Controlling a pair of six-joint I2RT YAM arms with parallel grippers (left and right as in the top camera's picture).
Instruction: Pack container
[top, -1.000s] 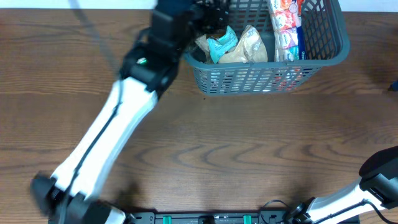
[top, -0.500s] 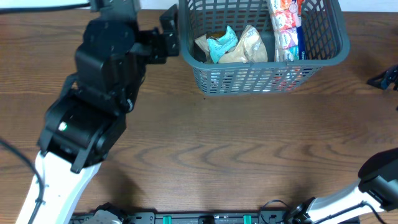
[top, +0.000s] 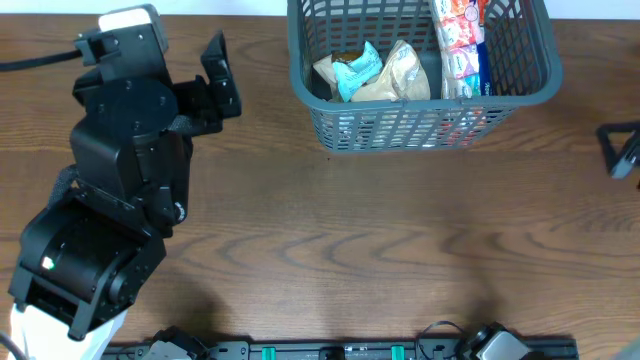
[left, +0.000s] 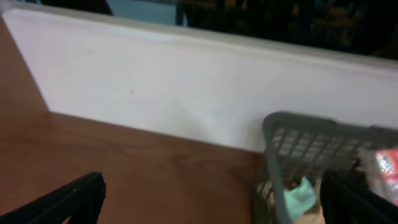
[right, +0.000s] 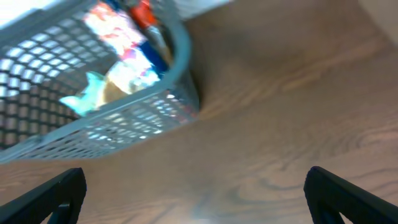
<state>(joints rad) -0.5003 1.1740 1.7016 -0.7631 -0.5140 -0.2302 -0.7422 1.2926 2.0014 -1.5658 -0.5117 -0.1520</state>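
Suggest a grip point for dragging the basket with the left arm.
Probably the thick rim of the container, left wall, far half, from above, one finger inside, one outside. That upright wall faces the open left gripper, and packets crowd only its near end.

Basket (right: 130, 115) stands at upper left on the wooden bench (right: 280, 118), its lattice wall toward the camera. Inside, blurred, lie a tan packet with a teal end (right: 102, 90) and red-and-white packets (right: 118, 34). The right gripper (right: 196, 186) holds its dark fingers (right: 53, 196) wide apart at the lower corners, bare bench between them.
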